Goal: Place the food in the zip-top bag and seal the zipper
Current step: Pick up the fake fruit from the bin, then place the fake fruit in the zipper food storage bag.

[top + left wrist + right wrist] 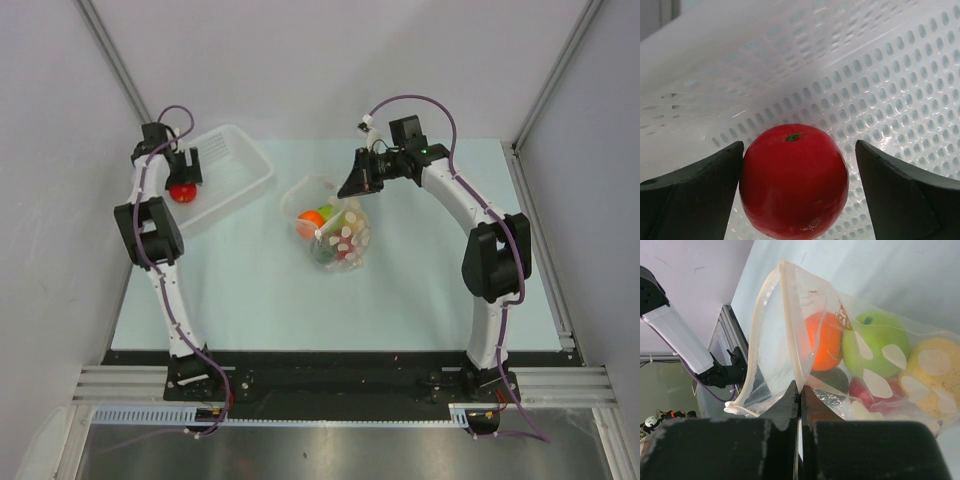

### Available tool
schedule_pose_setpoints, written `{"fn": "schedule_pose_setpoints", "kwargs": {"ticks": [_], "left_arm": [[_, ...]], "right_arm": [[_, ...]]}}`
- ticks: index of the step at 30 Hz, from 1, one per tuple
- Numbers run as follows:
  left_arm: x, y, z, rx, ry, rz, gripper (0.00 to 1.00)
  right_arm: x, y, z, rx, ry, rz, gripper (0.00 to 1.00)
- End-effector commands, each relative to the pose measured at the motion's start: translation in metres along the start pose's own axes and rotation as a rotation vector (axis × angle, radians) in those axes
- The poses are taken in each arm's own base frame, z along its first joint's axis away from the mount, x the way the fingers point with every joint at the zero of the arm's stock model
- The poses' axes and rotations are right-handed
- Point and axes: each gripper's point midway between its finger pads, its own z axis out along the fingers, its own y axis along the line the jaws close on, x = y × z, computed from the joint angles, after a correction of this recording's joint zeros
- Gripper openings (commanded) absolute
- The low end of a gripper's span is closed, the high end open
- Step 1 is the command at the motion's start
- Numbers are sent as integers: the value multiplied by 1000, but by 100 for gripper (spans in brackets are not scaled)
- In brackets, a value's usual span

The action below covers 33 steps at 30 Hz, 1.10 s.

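A red toy tomato point(795, 185) lies in the white perforated basket point(900, 85), between the open fingers of my left gripper point(799, 145); the left finger is against it, the right finger stands apart. From above, my left gripper point(183, 176) is over the tomato point(182, 193). The clear dotted zip-top bag point(345, 240) lies mid-table. My right gripper point(800, 388) is shut on its pale zipper strip point(790, 315) and holds the mouth open. Inside are an orange fruit point(824, 340), a green one point(875, 337), a yellow one point(935, 365) and a dark red piece.
The basket point(240, 150) stands at the back left of the pale table, tilted toward the bag. Grey walls close in the left, back and right. A metal rail point(545, 240) runs along the table's right edge.
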Motion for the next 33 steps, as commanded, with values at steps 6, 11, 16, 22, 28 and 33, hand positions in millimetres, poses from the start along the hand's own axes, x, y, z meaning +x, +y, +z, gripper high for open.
{"fn": "schedule_pose_setpoints", "kwargs": {"ticks": [6,11,16,22,28,33], "left_arm": [[-21,-21,-20,82,-58,15,76],[-52,-49,-69,167,-171,67,69],[-86,-106,-156,354,-331,156,64],[-76,-218,-261,712,-397,259,65],[-9,-315,-310,933,-338,331,65],[50,-376,-317,1034,-265,418,67]], "right_arm": [[-15,7,-8,-12,-35,-46,0],[-14,12,-11,-20,-36,-56,0],[-14,18,-12,-36,-36,-78,0],[-8,25,-12,-44,-29,-95,0],[-4,28,-15,-43,-29,-99,0],[-2,34,-18,-77,-24,-115,0]]}}
